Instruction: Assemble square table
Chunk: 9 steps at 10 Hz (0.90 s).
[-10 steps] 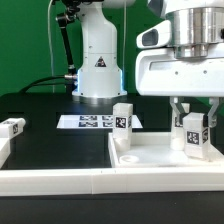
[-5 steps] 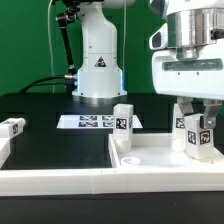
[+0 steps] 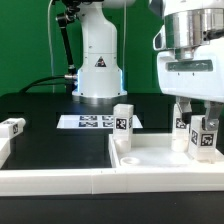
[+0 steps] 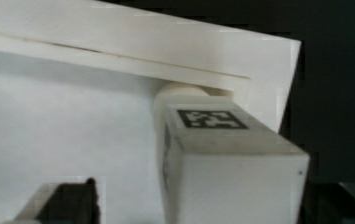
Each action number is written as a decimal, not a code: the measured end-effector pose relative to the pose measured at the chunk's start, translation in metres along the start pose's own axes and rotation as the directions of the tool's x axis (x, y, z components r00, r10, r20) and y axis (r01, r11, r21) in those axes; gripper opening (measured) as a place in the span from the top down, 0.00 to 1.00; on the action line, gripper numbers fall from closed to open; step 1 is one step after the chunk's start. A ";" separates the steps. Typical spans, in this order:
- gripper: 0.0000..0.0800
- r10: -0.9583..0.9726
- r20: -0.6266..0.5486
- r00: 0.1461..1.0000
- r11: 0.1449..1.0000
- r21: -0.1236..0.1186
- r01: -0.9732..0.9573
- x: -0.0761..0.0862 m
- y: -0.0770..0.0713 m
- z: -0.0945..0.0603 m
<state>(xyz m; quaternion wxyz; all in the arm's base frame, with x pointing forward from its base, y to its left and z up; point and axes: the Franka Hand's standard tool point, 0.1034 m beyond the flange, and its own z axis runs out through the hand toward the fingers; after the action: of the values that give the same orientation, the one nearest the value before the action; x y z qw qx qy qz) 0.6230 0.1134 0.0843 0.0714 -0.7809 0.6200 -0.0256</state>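
Observation:
The white square table top (image 3: 150, 160) lies at the exterior view's lower right, rim up. One tagged white leg (image 3: 123, 125) stands upright at its far-left corner. A second leg (image 3: 203, 138) stands on the slab's right side, leaning slightly, between the fingers of my gripper (image 3: 200, 128). In the wrist view this leg (image 4: 231, 160) shows its tag, and the gripper (image 4: 206, 205) straddles it. A strip of slab (image 4: 85, 110) shows between one dark finger (image 4: 67, 202) and the leg, so the jaws stand open. A third leg (image 3: 12, 128) sits at the far left.
The marker board (image 3: 88, 122) lies flat behind the slab. The robot's white base (image 3: 97, 60) rises at the back. A long white border rail (image 3: 55, 180) runs along the front, and black tabletop (image 3: 55, 145) lies between it and the board.
The gripper has turned in place at the right leg. The fingers have spread away from the leg's sides, letting it go.

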 end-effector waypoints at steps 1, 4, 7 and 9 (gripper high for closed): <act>0.24 -0.064 -0.003 0.998 0.998 -0.001 0.064 -0.004 0.000 0.000; 0.19 -0.436 -0.023 0.900 0.900 0.005 0.436 -0.012 -0.003 0.000; 0.19 -0.697 -0.035 0.717 0.717 0.000 0.697 -0.009 -0.004 0.003; 0.19 -0.803 -0.036 0.595 0.595 -0.011 0.803 -0.007 -0.004 0.003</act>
<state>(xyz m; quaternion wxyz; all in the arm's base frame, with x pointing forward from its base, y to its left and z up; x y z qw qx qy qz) 0.6261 0.1211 0.0824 0.0433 -0.9755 0.2037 -0.0715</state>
